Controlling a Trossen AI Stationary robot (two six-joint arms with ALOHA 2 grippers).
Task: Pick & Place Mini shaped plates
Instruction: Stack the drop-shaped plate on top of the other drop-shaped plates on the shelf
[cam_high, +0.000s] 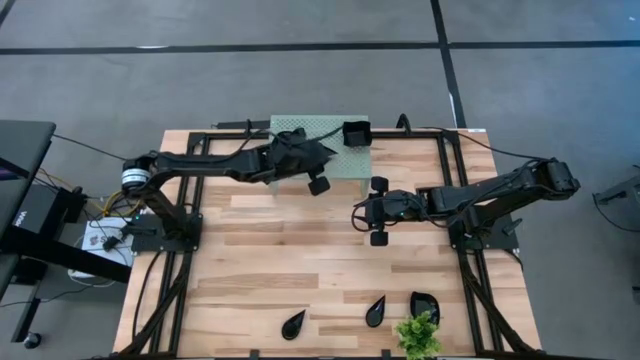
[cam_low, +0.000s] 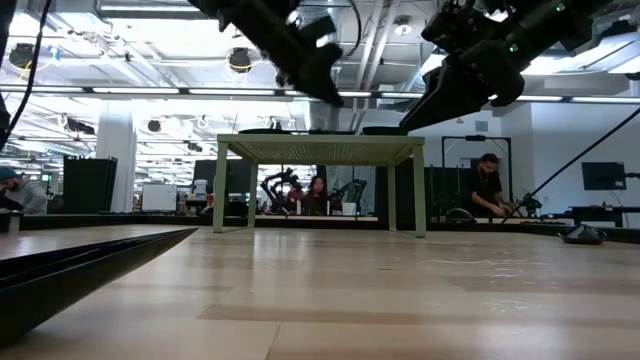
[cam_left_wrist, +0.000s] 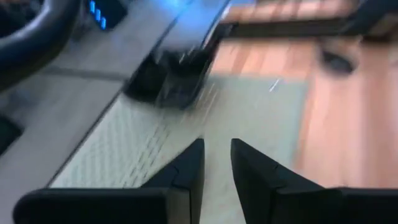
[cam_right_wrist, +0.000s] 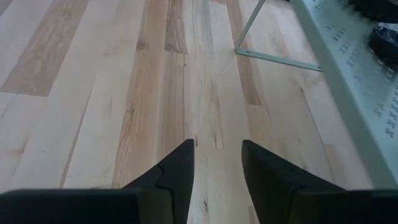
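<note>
A square black mini plate (cam_high: 356, 133) sits on the far right corner of the pale green perforated stand (cam_high: 300, 128); it shows blurred in the left wrist view (cam_left_wrist: 177, 81). Two teardrop plates (cam_high: 293, 323) (cam_high: 375, 311) and a rounded one (cam_high: 424, 305) lie flat near the table's near edge. My left gripper (cam_left_wrist: 217, 152) hovers over the stand (cam_left_wrist: 249, 118), open by a narrow gap and empty, left of the square plate. My right gripper (cam_right_wrist: 217, 155) is open and empty above bare wood, just in front of the stand (cam_right_wrist: 348, 68).
A small green plant (cam_high: 418, 335) stands at the near edge beside the rounded plate. The stand rests on thin legs (cam_low: 415, 190) at the table's far middle. Black frame rails (cam_high: 455, 170) run along both sides. People work in the room beyond (cam_low: 487, 185).
</note>
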